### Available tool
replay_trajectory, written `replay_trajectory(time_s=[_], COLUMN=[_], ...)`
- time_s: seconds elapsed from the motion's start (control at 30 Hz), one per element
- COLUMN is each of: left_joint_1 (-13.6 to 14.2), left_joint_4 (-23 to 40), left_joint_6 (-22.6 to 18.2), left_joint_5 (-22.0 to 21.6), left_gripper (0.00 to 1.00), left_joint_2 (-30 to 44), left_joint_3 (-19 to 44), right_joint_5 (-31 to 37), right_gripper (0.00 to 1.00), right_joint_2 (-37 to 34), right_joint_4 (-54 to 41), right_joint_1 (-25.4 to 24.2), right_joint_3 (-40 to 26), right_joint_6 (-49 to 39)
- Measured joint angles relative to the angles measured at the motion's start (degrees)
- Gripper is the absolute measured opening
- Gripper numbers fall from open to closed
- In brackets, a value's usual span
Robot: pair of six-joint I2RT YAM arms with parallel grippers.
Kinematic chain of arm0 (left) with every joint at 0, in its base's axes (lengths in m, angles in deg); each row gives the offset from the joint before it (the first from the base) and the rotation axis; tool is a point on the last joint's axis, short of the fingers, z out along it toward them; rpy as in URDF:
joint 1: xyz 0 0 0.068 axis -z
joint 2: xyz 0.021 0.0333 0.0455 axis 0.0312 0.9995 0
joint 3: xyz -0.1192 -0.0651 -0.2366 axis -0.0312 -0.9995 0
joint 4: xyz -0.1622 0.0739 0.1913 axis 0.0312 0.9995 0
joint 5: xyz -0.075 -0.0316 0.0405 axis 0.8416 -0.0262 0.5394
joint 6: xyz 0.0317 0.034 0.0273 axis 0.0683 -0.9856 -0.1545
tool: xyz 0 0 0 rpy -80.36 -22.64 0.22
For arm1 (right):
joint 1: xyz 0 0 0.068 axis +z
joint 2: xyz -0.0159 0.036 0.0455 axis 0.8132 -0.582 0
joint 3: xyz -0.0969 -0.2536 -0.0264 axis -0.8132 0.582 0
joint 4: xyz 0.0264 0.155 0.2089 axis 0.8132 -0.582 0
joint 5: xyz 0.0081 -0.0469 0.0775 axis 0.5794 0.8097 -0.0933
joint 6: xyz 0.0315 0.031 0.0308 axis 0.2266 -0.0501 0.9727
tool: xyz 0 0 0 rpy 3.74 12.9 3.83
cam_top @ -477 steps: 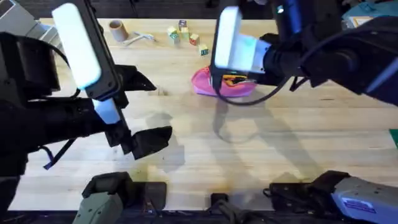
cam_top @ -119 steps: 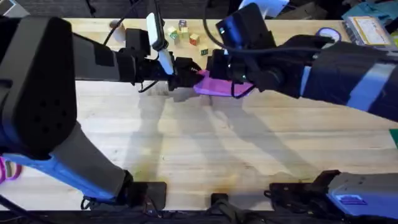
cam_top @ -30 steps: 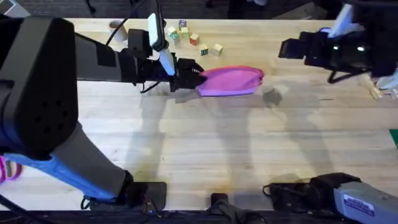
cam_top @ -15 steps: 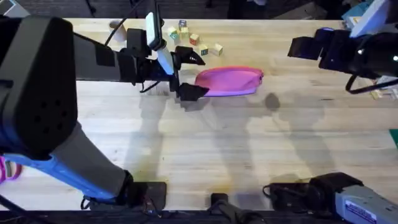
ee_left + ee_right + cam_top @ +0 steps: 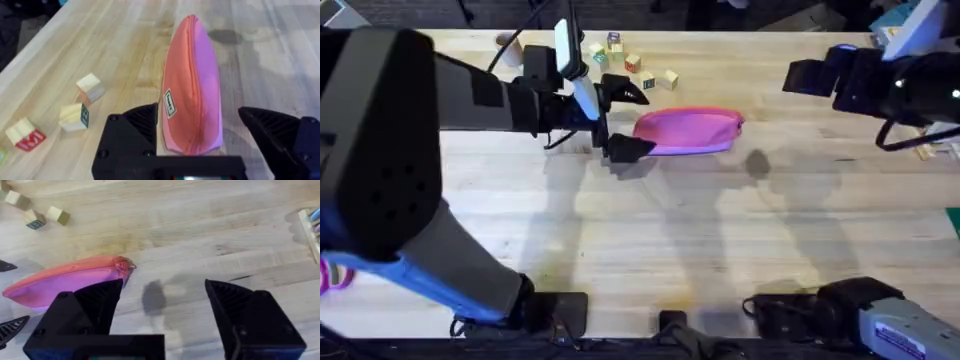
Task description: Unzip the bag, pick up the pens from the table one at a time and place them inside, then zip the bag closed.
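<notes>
Bag [image 5: 688, 131] lay zipped shut on the table [image 5: 720, 240], far-centre in the overhead view, long axis running left-right across the planks, zipper seam on top. Left gripper [image 5: 623, 118] sat at the bag's left end, fingers spread apart, one on each side of that end, not touching it. Left wrist view looked straight down the bag's [image 5: 192, 85] length from between the spread fingers [image 5: 132, 125], with a small white tag on its side near the close end. Small wooden blocks [image 5: 632, 62] lay scattered just behind the bag toward the far edge; the same blocks [image 5: 75, 105] showed in the left wrist view. Wide bare wood lay in front of the bag. Right gripper [image 5: 810, 78] hung well to the right of the bag, fingers spread, holding nothing. Right wrist view caught the zipper pull [image 5: 125, 265] at the bag's right end.
</notes>
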Motion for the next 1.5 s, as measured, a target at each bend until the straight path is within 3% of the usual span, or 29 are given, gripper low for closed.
replay_trajectory(time_s=[0.23,0.6,0.83,0.87,0.93,1.0,1.17,1.23,1.5], left_joint_1=[0.00,0.00,0.00,0.00,0.00,0.00,0.00,0.00,0.00], left_joint_4=[8.62,32.41,40.50,43.37,44.91,48.24,48.94,48.94,49.13], left_joint_6=[0.02,1.25,10.02,15.24,18.65,28.93,36.28,41.19,44.82], left_joint_5=[-6.09,-19.13,-27.92,-31.02,-32.68,-35.68,-36.29,-36.69,-37.52], left_gripper=[0.993,0.993,0.993,0.993,0.993,0.993,0.993,0.994,0.993], left_joint_2=[-9.70,-30.09,-42.66,-47.50,-50.34,-57.23,-60.70,-61.37,-61.30], left_joint_3=[0.00,0.00,0.00,0.00,0.00,0.00,0.00,0.00,0.00], right_joint_5=[0.00,0.00,0.00,0.00,0.00,0.00,-0.73,-5.25,-12.27], right_gripper=[0.998,0.998,0.998,0.998,0.997,0.998,0.998,0.998,0.998], right_joint_2=[0.00,0.02,0.13,1.12,2.69,8.56,13.00,15.66,18.49], right_joint_4=[-0.02,-2.21,-5.53,-6.72,-7.44,-9.11,-12.14,-14.69,-18.93], right_joint_1=[0.00,0.00,0.00,0.00,0.00,0.00,0.00,0.00,0.04], right_joint_3=[0.00,0.00,0.00,0.00,0.00,0.00,0.00,0.00,0.00], right_joint_6=[0.00,0.02,-0.02,-0.02,-0.02,-0.17,-0.47,-3.47,-8.03])
